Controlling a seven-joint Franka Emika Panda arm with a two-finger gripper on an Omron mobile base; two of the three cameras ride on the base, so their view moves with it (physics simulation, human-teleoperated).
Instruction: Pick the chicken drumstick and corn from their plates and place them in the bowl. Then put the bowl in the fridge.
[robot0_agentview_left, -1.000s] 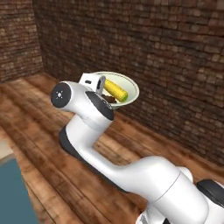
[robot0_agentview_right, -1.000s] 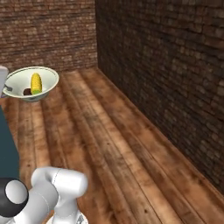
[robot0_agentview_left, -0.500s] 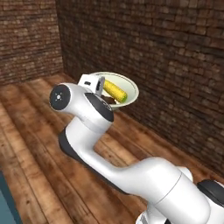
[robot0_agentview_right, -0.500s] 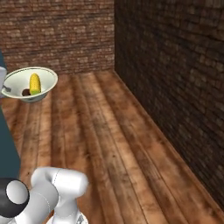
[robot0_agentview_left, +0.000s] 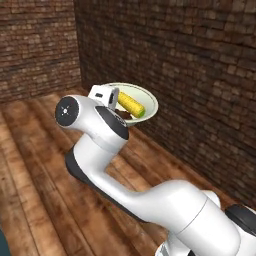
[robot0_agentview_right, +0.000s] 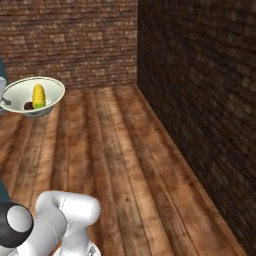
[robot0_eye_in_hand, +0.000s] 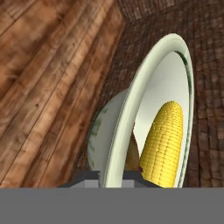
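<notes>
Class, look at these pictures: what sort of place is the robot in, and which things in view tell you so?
Probably an indoor room: dark brick walls meet at a corner above a wooden plank floor. The carried bowl of corn hints at a kitchen.

The arm is glossy white, built of thick rounded tube sections joined by dark grey bands. A round black cap (with a small pale dot at its centre) closes one joint. The end effector has a boxy white body.
</notes>
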